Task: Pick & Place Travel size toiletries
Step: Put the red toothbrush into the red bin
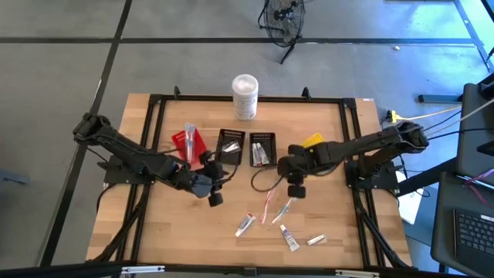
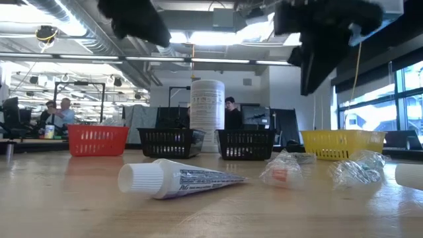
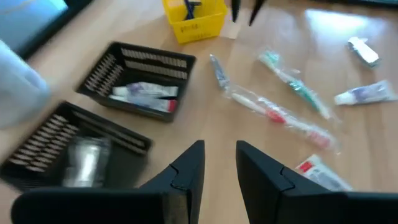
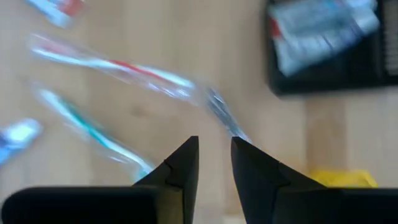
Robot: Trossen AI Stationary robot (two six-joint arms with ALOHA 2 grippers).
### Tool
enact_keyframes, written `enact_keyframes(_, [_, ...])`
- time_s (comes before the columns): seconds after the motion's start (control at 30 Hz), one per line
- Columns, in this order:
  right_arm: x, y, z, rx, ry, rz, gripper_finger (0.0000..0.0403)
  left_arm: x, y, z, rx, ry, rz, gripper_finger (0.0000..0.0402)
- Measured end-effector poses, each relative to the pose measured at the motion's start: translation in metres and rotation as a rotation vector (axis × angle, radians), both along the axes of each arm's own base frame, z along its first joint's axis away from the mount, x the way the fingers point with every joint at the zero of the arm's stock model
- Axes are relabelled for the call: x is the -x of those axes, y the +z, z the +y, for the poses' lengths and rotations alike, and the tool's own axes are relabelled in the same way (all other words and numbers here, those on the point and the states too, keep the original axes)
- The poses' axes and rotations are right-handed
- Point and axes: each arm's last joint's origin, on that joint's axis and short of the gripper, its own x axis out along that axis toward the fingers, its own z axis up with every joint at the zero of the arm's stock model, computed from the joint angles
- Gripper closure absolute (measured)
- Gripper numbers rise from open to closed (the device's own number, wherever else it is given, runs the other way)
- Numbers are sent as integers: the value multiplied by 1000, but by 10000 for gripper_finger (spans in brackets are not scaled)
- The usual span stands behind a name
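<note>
Near the frame's middle, my right gripper (image 1: 296,191) hangs slightly open above wrapped toothbrushes (image 1: 276,207); slippery wrap could slide away.

print on the tube (image 2: 188,178) and canister (image 2: 207,106) — too small to read, no legible text

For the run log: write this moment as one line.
right gripper: above table near toothbrushes, jaws narrowly apart, empty | left gripper: hovering, jaws narrowly apart, empty | black bins: hold tubes
</note>
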Motion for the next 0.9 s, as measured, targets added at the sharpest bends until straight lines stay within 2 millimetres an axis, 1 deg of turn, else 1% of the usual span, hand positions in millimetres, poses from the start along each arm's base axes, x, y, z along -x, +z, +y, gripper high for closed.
enact_keyframes(0.13, [-4, 4, 28, -32, 94, -112, 313, 1, -18, -2, 96, 0, -53, 315])
enact_keyframes(0.27, [-7, 1, 50, -51, 166, -168, 317, 2, -26, -2, 132, 11, -99, 315])
enact_keyframes(0.37, [-8, -2, 58, -20, 215, -184, 320, 2, -29, -1, 130, 11, -95, 315])
enact_keyframes(0.47, [-14, -8, 62, 53, 300, -210, 321, 2, -28, -2, 126, 6, -97, 315])
enact_keyframes(0.53, [-22, -14, 63, 81, 333, -237, 315, 2, -28, -2, 123, 3, -100, 315])
enact_keyframes(0.67, [-36, -36, 64, 96, 369, -212, 282, 2, -28, -1, 121, 3, -94, 315])
enact_keyframes(0.77, [-42, -54, 64, 105, 386, -157, 245, 2, -28, -1, 121, 3, -93, 315])
enact_keyframes(0.9, [-47, -76, 66, 151, 468, -94, 199, 2, -29, -1, 121, 3, -92, 315])
